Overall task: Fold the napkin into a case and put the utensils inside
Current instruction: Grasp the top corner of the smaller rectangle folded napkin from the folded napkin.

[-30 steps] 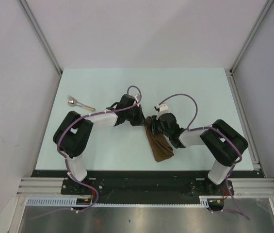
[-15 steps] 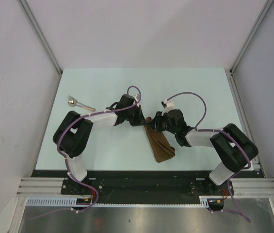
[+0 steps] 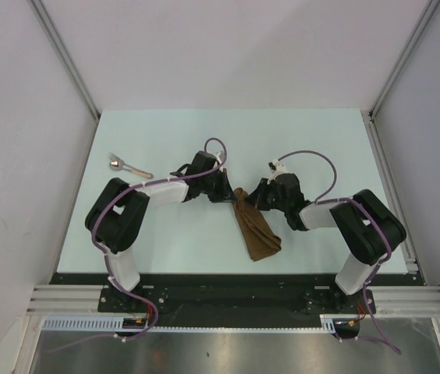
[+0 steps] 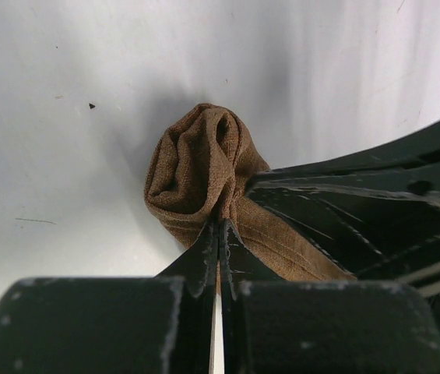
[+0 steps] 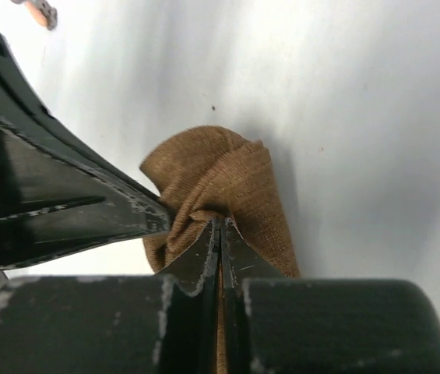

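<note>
The napkin (image 3: 256,230) lay folded into a narrow brown strip just right of the worktop's (image 3: 165,132) middle. It ran from its far end between the two arms down to its near end close to the front edge. The left arm (image 3: 161,191) reached in from the left and the right arm (image 3: 321,214) from the right, and they met at the strip's far end. Their black grippers left that end in view of the overhead camera. A spoon (image 3: 126,165) lay far to the left on the worktop, well apart from the napkin, with the left arm between them. Purple cables looped over both arms, and grey panels walled the worktop on three sides.

Overhead, both pairs of jaws could be seen. The left wrist view showed the left jaws pressed together on a pinch of the napkin (image 4: 200,164), whose end bulged into a rounded bunch just beyond the tips. The right arm's black fingers (image 4: 360,187) crossed in from the right. The right wrist view showed the right jaws likewise together, clamped on a fold of the napkin (image 5: 220,175), with the left arm's fingers (image 5: 48,195) slanting in from the left. This view also caught the tan end of the spoon's handle at its top-left corner.
</note>
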Robot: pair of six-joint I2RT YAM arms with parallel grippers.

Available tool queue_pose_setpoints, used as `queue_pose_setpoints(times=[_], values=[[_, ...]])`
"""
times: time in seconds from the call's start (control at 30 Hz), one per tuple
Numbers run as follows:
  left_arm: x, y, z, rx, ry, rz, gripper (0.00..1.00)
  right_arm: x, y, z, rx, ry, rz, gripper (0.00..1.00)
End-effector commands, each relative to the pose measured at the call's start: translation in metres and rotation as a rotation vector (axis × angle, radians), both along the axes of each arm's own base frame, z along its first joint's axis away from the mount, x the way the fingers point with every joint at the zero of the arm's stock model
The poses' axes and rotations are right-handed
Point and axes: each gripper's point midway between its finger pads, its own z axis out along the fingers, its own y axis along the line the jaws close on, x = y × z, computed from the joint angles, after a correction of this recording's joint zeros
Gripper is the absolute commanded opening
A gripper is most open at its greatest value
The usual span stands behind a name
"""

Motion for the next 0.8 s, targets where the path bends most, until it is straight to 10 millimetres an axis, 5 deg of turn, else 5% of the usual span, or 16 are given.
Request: queue_pose_setpoints(times=[0.0,0.4,0.67,0.73,0.77], values=[[0.001,-0.006,0.009,-0.027,-0.022,-0.037,0.00,0.000,0.008,-0.006,0.047,0.012,0.016,0.02],[0.002,-0.007,0.004,-0.022,-0.014,-0.035,0.00,-0.012,0.036,-0.013,0.155,0.060,0.061,0.00],[-0.008,-0.008,-0.003,-0.001,0.007,-0.043,0.00,-0.001,0.040,-0.006,0.319,0.118,-0.093,0.00],[-0.009,-0.004,-0.003,0.014,0.008,-0.030,0.01,0.002,0.042,-0.007,0.336,0.134,-0.094,0.00],[-0.009,-0.002,-0.003,0.024,0.005,-0.023,0.10,0.003,0.043,-0.008,0.332,0.139,-0.093,0.00]])
